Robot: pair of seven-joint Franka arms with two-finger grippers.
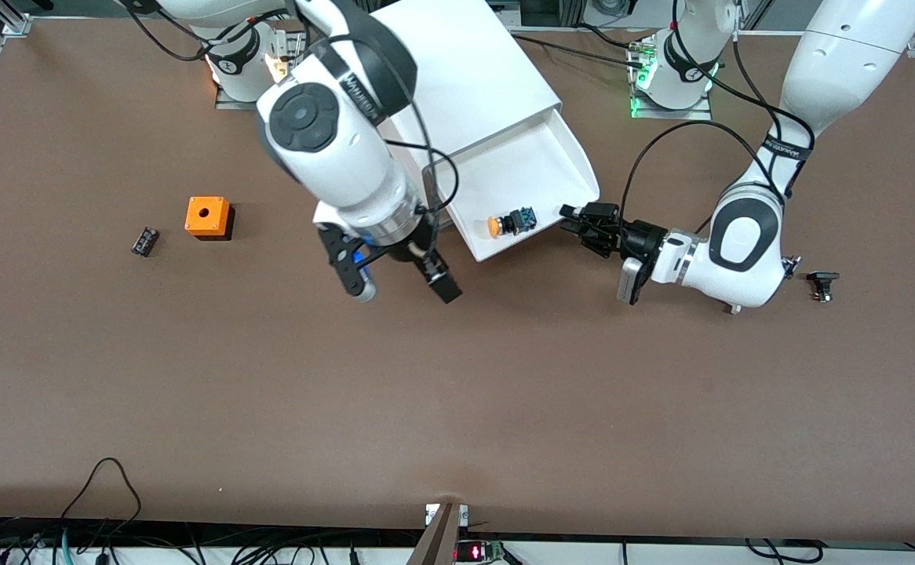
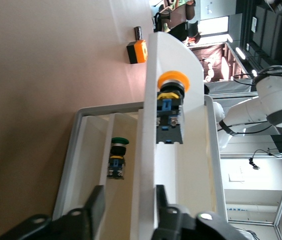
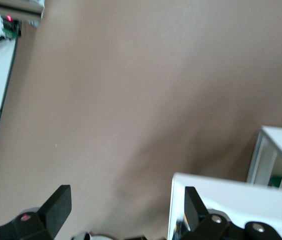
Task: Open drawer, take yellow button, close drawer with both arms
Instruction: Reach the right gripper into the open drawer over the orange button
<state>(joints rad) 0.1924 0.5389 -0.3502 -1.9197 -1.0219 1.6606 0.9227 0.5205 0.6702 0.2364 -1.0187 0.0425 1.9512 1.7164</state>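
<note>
The white drawer point(image 1: 536, 161) stands pulled out of its white cabinet point(image 1: 465, 71). The button point(image 1: 508, 224), with an orange-yellow cap and a black-and-blue body, lies on its side in the drawer near the front wall. It also shows in the left wrist view point(image 2: 171, 100). My left gripper point(image 1: 574, 218) is open at the drawer's front corner, and its fingers point(image 2: 97, 204) straddle the front wall point(image 2: 146, 150). My right gripper point(image 1: 399, 278) is open and empty, high over the table beside the drawer. One of its fingers point(image 3: 193, 202) is next to the drawer's side wall point(image 3: 221, 195).
An orange square box point(image 1: 208, 216) and a small black part point(image 1: 144, 240) lie toward the right arm's end. Another black part point(image 1: 822, 284) lies toward the left arm's end. A green-capped button point(image 2: 117, 157) sits in a lower compartment of the cabinet.
</note>
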